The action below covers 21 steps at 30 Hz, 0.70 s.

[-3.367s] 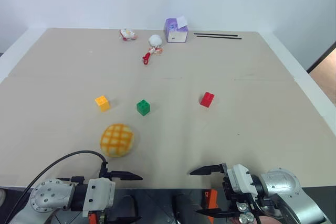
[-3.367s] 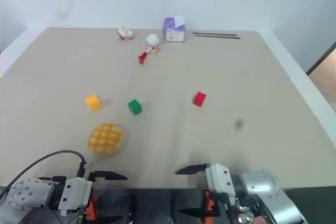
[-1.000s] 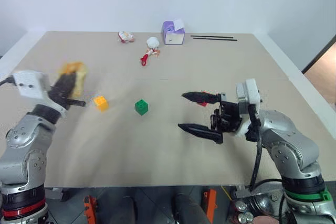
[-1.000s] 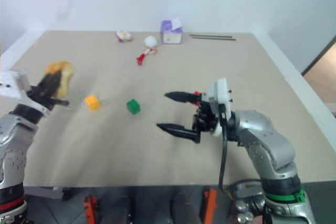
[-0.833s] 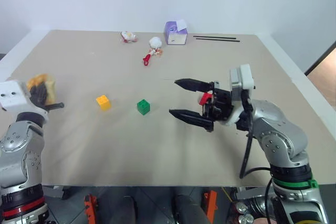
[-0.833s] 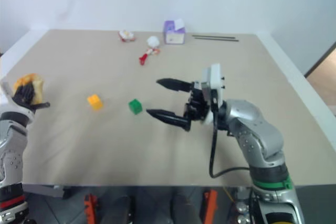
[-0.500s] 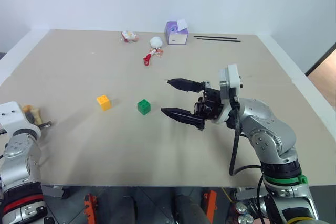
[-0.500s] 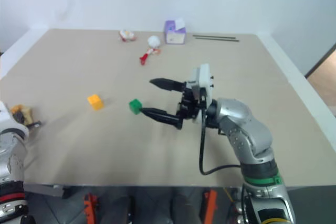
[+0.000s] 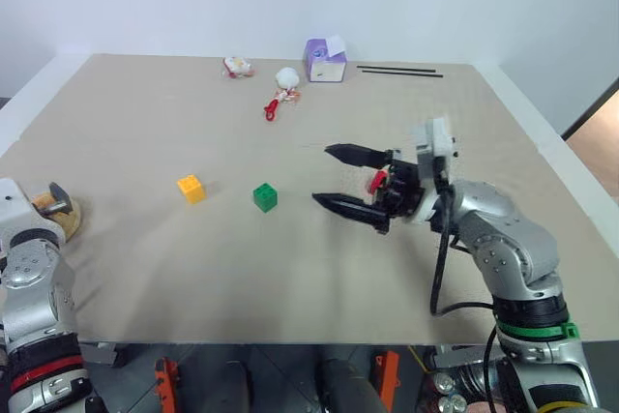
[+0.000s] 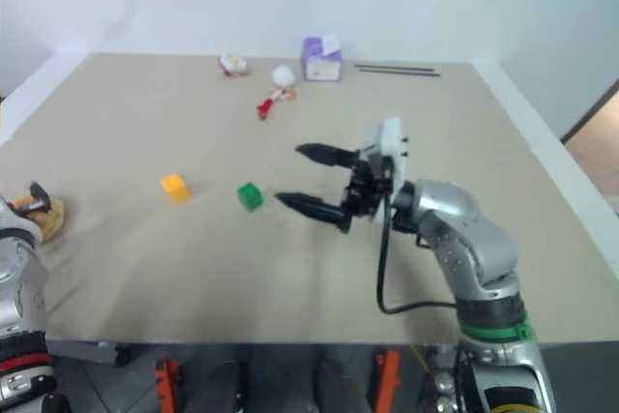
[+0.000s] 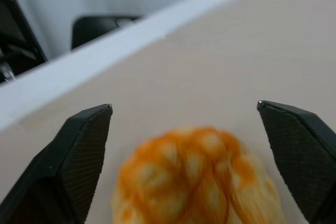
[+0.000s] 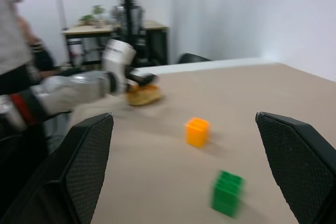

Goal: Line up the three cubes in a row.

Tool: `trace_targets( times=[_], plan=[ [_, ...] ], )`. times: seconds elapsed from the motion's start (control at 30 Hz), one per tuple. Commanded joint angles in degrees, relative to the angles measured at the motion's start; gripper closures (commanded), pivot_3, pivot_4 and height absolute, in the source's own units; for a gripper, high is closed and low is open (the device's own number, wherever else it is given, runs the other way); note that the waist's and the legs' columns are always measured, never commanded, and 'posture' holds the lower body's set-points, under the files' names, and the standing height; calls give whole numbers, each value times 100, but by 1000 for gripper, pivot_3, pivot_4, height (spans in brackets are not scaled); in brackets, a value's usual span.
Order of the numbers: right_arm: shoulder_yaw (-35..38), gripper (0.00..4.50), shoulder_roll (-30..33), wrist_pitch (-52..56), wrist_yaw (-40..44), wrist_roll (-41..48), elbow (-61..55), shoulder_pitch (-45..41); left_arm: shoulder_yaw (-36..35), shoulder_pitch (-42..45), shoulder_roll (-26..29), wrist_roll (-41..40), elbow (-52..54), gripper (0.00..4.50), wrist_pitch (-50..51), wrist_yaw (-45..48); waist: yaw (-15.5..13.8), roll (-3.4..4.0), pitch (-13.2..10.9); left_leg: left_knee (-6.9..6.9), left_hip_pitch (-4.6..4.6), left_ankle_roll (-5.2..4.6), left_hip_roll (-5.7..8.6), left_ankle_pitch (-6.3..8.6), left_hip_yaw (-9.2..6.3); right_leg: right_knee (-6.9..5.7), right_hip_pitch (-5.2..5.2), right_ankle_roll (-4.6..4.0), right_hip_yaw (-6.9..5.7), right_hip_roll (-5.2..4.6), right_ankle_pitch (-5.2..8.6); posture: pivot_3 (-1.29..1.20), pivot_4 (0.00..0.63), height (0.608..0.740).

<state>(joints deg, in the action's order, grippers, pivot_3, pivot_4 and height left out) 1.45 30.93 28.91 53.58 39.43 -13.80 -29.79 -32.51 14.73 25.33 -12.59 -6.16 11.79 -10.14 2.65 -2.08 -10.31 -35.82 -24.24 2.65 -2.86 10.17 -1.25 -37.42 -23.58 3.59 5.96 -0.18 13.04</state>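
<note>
Right hand [image 10: 314, 180] open beside green cube [image 10: 250, 196]

I see the yellow-orange cube [image 9: 191, 188] and the green cube [image 9: 264, 197] sitting near each other on the table, studs up. The red cube [image 9: 376, 181] lies well apart to their right, mostly hidden.

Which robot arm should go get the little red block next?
Probably the right arm. Its open right gripper hangs just beside the small red studded plastic block. The left gripper is far off at the table's left edge, open around the round yellow checkered bun lying on the table.
</note>
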Motion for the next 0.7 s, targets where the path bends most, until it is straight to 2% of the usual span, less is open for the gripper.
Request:
trace_targets(
  times=[0.03,0.1,0.17,0.33,0.4,0.5,0.7],
  plan=[
    [305,0,302,-72,10,-259,621,-190,193,139,-4,36,886,40,-639,266,-7,-1,0,0,0,0,0,0,0,0,0,-1,0,0,1,0,150,740],
    [277,0,503,-76,43,-522,1176,-330,820,313,-27,-169,1319,40,-891,1048,-21,-1,0,-1,-1,2,1,-2,2,2,2,-20,0,-2,10,0,150,740],
    [116,0,693,-214,36,-973,1891,-538,1752,448,-90,-479,1819,40,-703,2021,-48,0,0,-1,-1,8,4,-7,7,2,4,-20,0,-6,9,0,150,740],
    [-117,0,820,-831,344,-1665,3005,-907,3063,222,-109,-1113,2486,40,-81,3530,62,2,0,5,-2,8,11,-14,41,25,9,2,34,-15,3,0,150,740],
    [-283,0,803,-1097,496,-1961,3511,-1106,3423,63,-46,-1248,2574,40,98,4007,141,3,0,22,3,-6,8,-5,52,24,-1,23,42,-12,-3,0,150,740],
    [-432,0,736,-1377,714,-2252,4122,-1368,3719,-36,20,-1217,2617,40,211,4418,171,10,-5,39,-8,-10,3,-3,47,4,-31,5,44,1,7,0,150,740],
    [-538,0,510,-1944,1029,-2666,5423,-1860,3809,34,5,-1386,2607,40,438,4835,170,15,-8,31,-10,-10,4,-3,36,-9,-28,11,41,5,17,0,150,740]
  ],
)
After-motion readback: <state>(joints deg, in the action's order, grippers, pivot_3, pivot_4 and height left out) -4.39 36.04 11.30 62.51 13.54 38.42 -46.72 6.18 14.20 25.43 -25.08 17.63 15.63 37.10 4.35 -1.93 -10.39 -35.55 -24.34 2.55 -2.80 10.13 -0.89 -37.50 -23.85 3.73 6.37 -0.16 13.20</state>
